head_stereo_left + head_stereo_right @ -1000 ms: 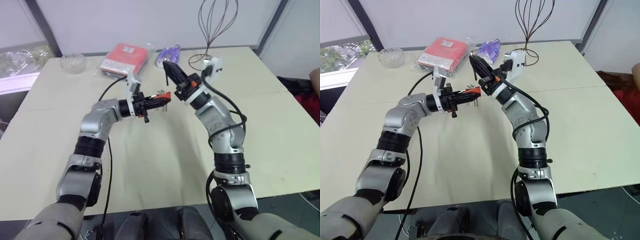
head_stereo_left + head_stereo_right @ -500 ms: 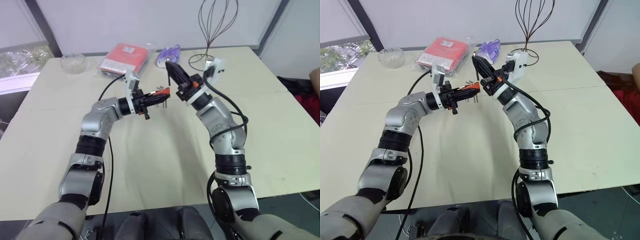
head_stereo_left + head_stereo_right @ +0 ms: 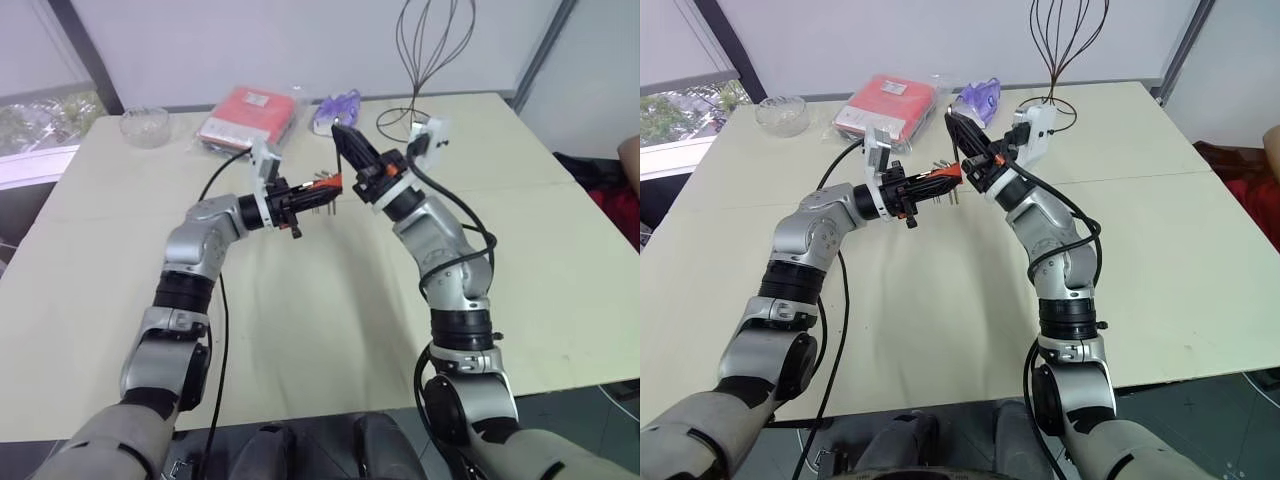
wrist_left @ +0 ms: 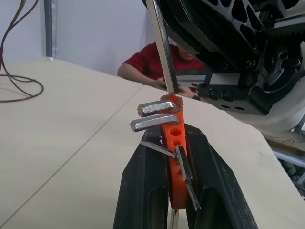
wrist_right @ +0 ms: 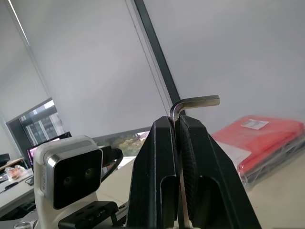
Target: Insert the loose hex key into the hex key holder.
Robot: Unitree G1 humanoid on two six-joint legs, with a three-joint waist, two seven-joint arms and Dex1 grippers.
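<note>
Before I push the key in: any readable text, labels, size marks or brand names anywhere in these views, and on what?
Nothing can be read.
White label on the flat red plastic-wrapped packet: print too blurred to read.
Small orange plastic hex key holder: no size marks visible beside its holes.
Thin silver L-shaped loose hex key: no stamp visible.
White camera housing: no lettering visible.

Orange plastic holder (image 4: 173,152), metal keys (image 4: 155,116)

Orange hex key holder (image 4: 172,157), silver loose hex key (image 5: 193,102), black grippers.
</note>
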